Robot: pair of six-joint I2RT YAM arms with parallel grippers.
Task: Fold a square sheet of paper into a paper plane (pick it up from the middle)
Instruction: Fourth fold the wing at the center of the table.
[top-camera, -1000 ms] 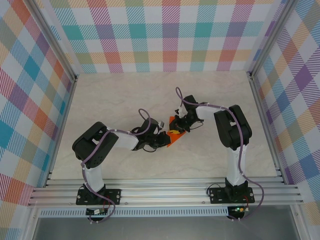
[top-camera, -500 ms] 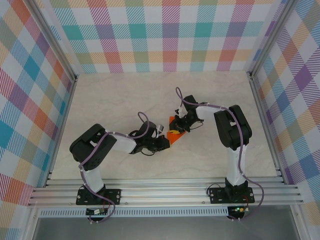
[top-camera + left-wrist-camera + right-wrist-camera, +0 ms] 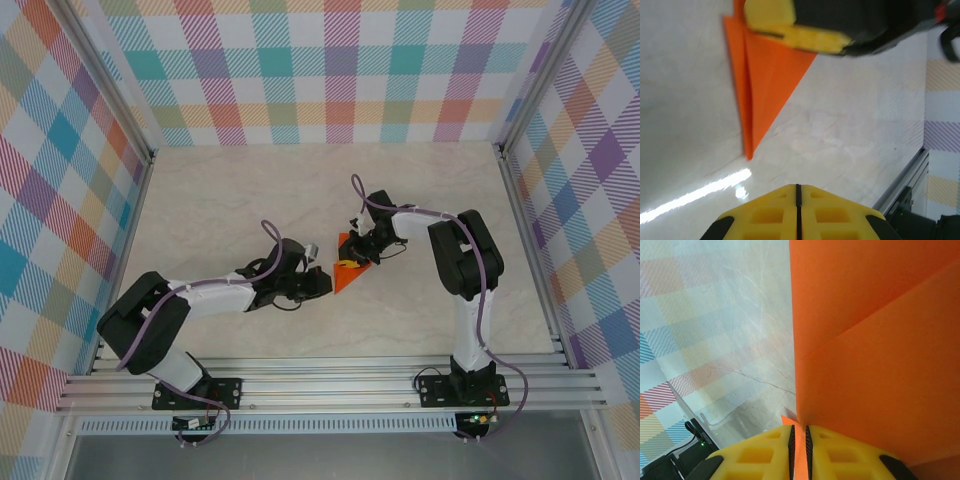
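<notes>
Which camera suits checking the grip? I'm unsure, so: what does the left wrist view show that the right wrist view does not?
Left wrist view: the folded paper's pointed near end, its tip aimed toward the left gripper, whose jaws are shut, empty and apart from it. Right wrist view: the right gripper with its jaws shut on the paper's edge, and a crease seen up close. Both: the orange paper, the pale table and the checked wall.

Ahead of left gripper [image 3: 797, 186], jaws pressed together: short strip of bare table [image 3: 855, 130], passable. Past it: orange paper [image 3: 767, 80], flat, far end clamped in right gripper [image 3: 799, 429], barring the straight line. Either side of left jaws: open tabletop.
</notes>
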